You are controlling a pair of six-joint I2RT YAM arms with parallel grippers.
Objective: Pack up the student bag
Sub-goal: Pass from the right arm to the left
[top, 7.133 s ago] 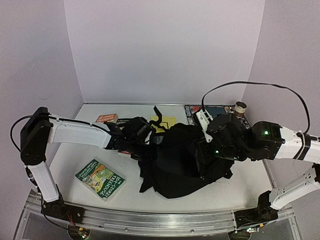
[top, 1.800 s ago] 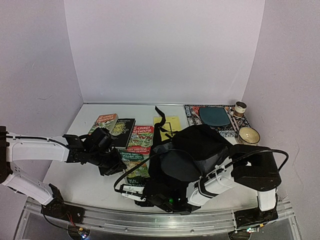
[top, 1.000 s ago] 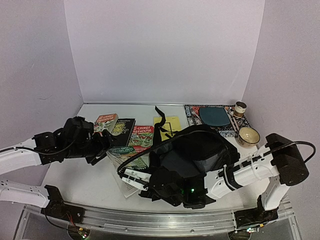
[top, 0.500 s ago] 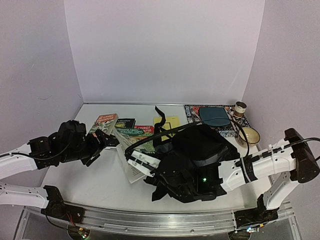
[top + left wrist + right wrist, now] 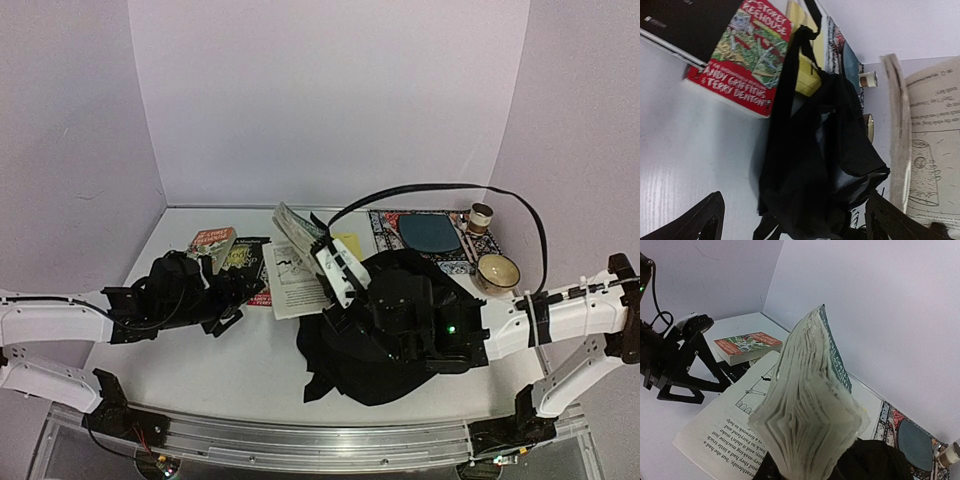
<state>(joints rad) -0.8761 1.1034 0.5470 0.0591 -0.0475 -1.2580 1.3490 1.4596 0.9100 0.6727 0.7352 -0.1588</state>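
Observation:
The student bag [image 5: 400, 340] is a soft black backpack slumped at mid-table, its strap [image 5: 318, 228] trailing to the back. My right gripper [image 5: 327, 266] hangs above the bag's left edge, shut on a green-covered paperback [image 5: 296, 252]. The paperback [image 5: 810, 405] stands on end with its pages fanned, and one page [image 5: 725, 432] hangs open; it hides the fingers. My left gripper [image 5: 226, 298] is open, low over the table left of the bag. Its fingertips [image 5: 707, 220] frame the bag [image 5: 810, 150] without touching it.
A red-edged Treehouse book [image 5: 745, 60], a black book [image 5: 244, 256] and another paperback [image 5: 212, 240] lie at the back left. A yellow sheet [image 5: 345, 243] lies behind the bag. At the back right a patterned mat holds a blue plate [image 5: 430, 232], beside a bowl [image 5: 497, 270] and a small cup [image 5: 481, 215].
My right gripper has carried the paperback up from the table's front to above the bag's left edge, its pages falling open. My left gripper has moved right, toward the bag.

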